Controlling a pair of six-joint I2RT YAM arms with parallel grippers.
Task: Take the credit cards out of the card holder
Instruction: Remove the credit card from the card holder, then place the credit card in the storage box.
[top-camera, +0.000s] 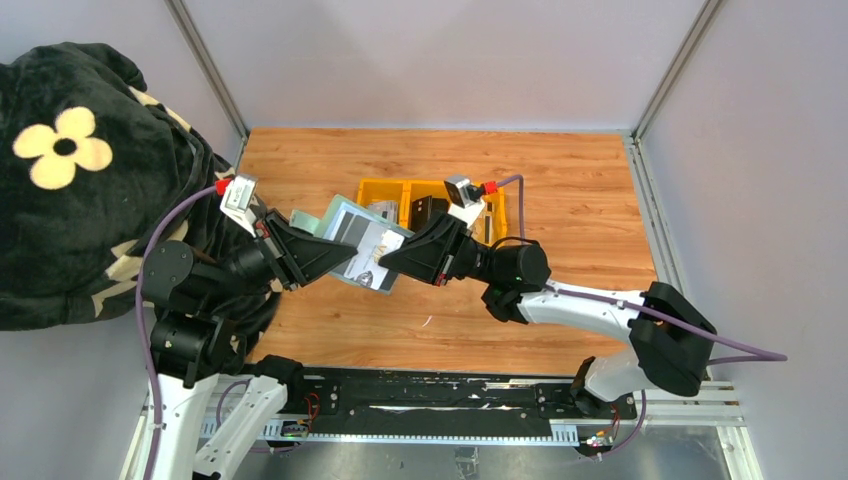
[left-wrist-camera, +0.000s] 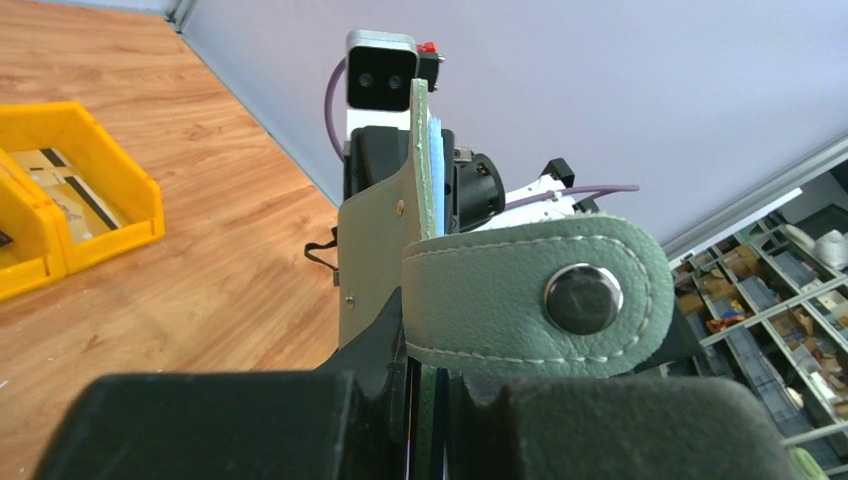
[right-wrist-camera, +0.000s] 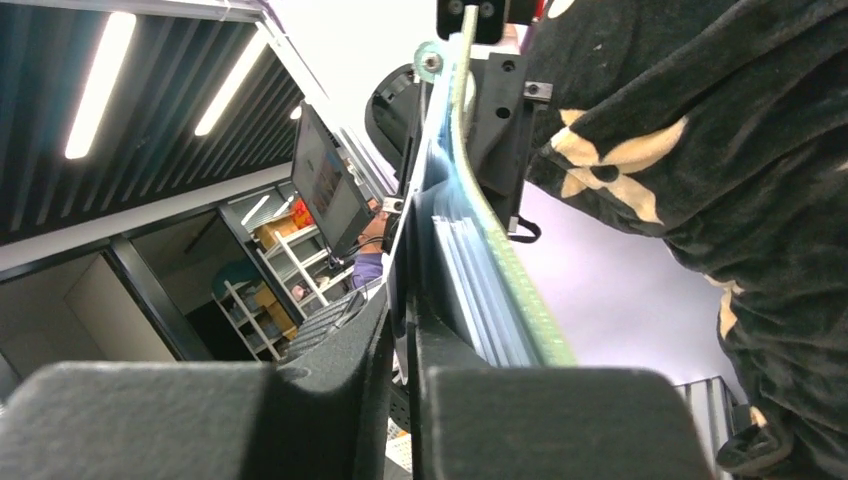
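- The card holder (top-camera: 330, 218) hangs open in the air above the table (top-camera: 560, 180), just in front of the yellow tray (top-camera: 400, 183). Its inside faces upward, which leaves the pockets reachable.
- The credit cards (top-camera: 368, 245) left in it show as a silver-grey face in a pocket. In the right wrist view they are thin stacked edges against the pale lining.
- The left gripper (top-camera: 338, 255) is clamped on the holder's left edge, beside the snap tab (left-wrist-camera: 540, 300), which juts out free. I read this as an anchor, so the holder does not follow a pull.
- The right gripper (top-camera: 388, 262) meets the opposite edge, jaws nearly together with a thin sheet in the slit. I cannot tell whether that sheet is pinched, or whether it is a card or a pocket.
- A beige card (left-wrist-camera: 62, 192) lies in the tray, probably the drop-off place.
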